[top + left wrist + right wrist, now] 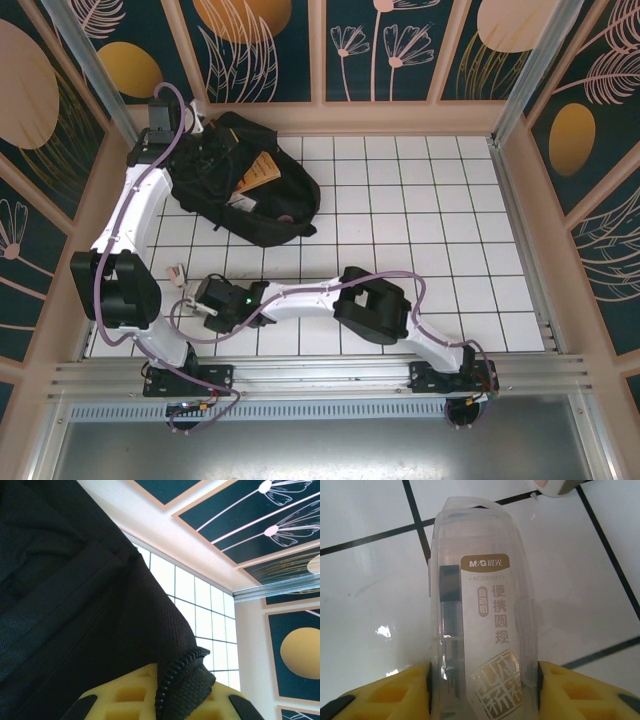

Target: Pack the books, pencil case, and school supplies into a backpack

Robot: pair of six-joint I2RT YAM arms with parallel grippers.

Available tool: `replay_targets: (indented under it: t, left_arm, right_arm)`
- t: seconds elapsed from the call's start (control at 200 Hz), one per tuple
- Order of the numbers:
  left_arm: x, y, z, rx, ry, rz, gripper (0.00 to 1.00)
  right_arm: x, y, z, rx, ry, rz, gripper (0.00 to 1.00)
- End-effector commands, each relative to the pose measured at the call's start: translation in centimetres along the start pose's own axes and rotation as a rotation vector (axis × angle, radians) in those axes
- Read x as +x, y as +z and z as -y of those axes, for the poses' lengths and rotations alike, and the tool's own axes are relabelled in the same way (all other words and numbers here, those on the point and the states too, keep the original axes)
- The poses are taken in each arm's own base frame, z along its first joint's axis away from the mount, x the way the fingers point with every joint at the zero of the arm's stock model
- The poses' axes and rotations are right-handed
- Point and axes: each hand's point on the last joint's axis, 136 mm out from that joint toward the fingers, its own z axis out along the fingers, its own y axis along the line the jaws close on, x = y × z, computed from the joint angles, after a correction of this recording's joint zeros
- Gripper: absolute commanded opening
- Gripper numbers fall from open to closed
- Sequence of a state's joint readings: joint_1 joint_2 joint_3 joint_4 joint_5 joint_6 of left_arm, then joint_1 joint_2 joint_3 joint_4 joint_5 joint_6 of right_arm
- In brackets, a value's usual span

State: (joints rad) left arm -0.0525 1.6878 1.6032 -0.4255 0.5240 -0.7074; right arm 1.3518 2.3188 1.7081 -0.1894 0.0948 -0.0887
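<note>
The backpack lies at the far left of the tiled table, mouth gaping. The left gripper is pinched on its zipper edge, a fold of black fabric clamped between the yellow fingers, and that looks to be what props the opening. Inside the mouth sits the orange book, tilted against the lining. Down by the near edge, well apart from the bag, the right gripper squeezes a clear tube from both sides at its lower end, with most of its length sticking out ahead over the tiles. Here's the worry: that plastic looks slick and the hold is low, so a quick swing toward the bag could let the tube pivot or slide free. And if the fold slips out of the left pinch, the mouth would likely sag, and the tube could catch on the rim or on the book.
</note>
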Motion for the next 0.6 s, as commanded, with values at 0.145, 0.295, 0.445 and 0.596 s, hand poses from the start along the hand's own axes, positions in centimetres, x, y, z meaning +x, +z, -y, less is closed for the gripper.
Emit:
replay_targets:
  t: [0.145, 0.295, 0.445, 0.596]
  left_arm:
    - [-1.8, -1.5, 2.9, 0.07, 0.079, 0.051, 0.04]
    - [-1.8, -1.6, 3.1, 0.074, 0.079, 0.049, 0.04]
    - [-1.5, -1.8, 3.0, 0.069, 0.087, 0.05, 0.04]
    - [-1.2, -2.4, 3.2, 0.073, 0.101, 0.057, 0.03]
  right_arm:
    - [5.0, -3.1, 3.6, 0.089, 0.034, -0.085, 0.42]
    - [5.3, -6.1, 5.0, 0.103, 0.103, -0.031, 0.41]
    - [4.9, -9.7, 7.2, 0.145, 0.188, 0.049, 0.4]
    - [3.4, -14.1, 9.7, 0.18, 0.278, 0.159, 0.39]
